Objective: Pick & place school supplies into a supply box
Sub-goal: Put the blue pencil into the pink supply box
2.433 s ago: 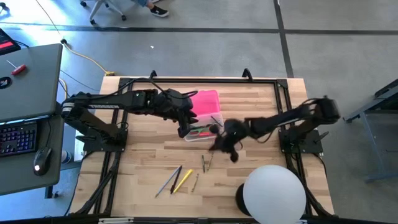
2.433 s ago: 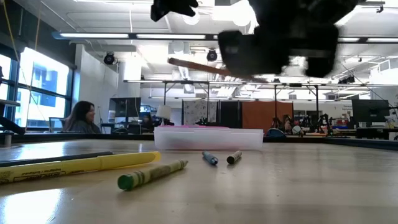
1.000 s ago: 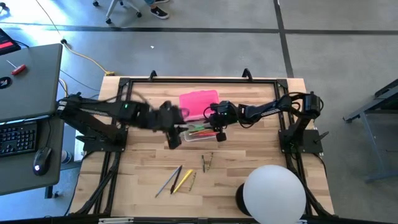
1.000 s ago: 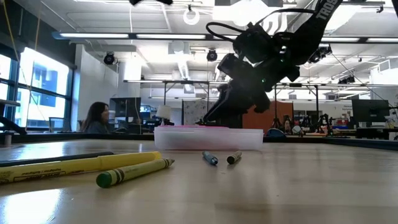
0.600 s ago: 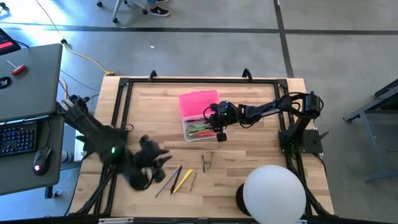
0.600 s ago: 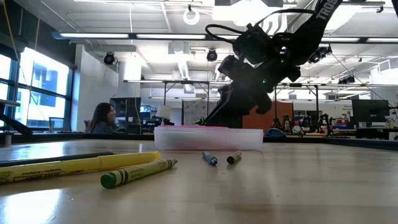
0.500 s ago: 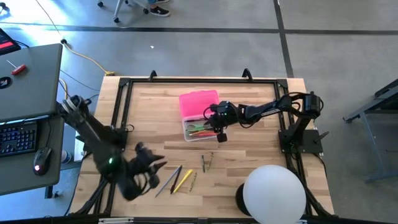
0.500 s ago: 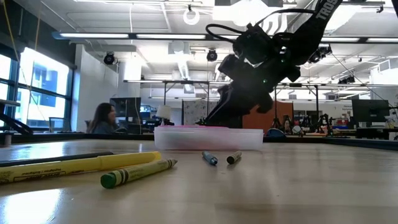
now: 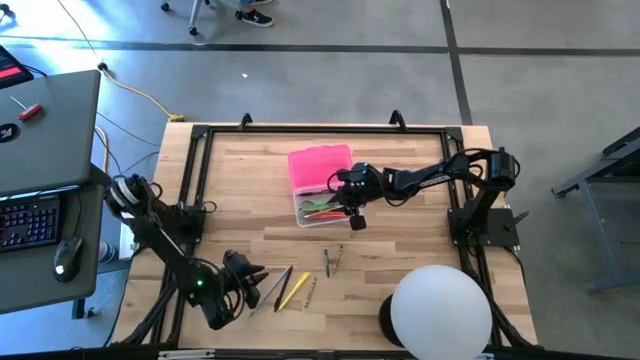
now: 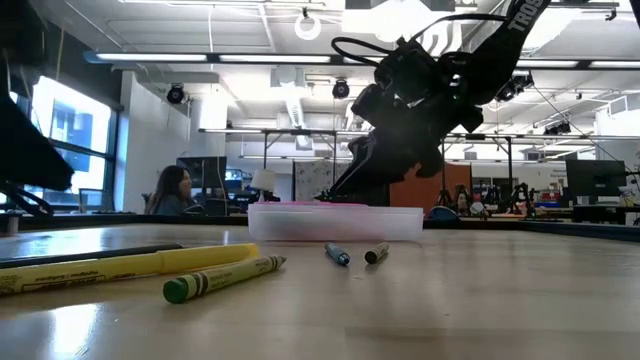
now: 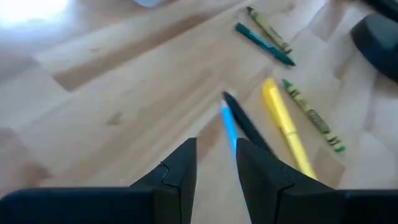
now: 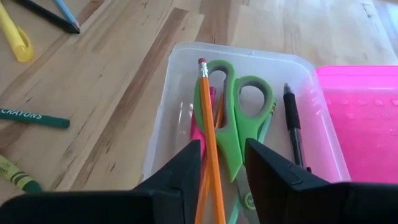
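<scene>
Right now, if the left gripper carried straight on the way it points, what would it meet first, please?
Most likely the blue pen and the black pen beside it: both lie just ahead of the left gripper, whose fingers are open. Depth is unclear, so which comes first is uncertain.
</scene>
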Controlling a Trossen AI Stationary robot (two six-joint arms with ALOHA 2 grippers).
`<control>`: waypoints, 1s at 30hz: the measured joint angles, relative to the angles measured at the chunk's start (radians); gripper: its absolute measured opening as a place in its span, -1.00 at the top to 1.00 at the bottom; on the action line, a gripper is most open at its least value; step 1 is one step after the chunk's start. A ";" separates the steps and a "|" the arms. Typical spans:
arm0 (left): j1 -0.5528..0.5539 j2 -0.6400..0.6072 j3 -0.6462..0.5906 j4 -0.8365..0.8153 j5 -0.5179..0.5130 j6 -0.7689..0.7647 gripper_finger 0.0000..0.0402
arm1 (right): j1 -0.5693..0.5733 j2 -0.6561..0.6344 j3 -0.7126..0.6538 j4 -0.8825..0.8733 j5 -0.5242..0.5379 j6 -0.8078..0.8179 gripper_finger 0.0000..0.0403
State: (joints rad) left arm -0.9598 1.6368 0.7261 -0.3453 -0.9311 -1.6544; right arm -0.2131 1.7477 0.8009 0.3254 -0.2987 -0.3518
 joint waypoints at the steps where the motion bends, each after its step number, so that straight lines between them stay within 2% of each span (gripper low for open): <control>1: 0.001 0.016 0.000 0.039 0.000 0.001 0.29 | 0.000 0.000 0.000 0.000 0.000 0.004 0.49; 10: -0.002 0.180 0.002 0.324 0.024 0.102 0.29 | 0.000 0.000 0.000 0.017 0.000 0.014 0.49; 18: -0.004 0.252 0.005 0.354 0.008 0.149 0.29 | 0.000 -0.001 0.000 0.032 0.000 0.038 0.49; 26: -0.004 0.267 0.005 0.325 0.004 0.221 0.29 | 0.000 -0.001 0.000 0.038 0.001 0.037 0.49; 30: -0.004 0.268 0.005 0.323 0.016 0.385 0.29 | -0.001 -0.001 0.000 0.038 0.001 0.033 0.49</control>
State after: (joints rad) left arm -0.9638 1.9045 0.7315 -0.0226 -0.9146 -1.2695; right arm -0.2138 1.7470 0.8009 0.3634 -0.2981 -0.3187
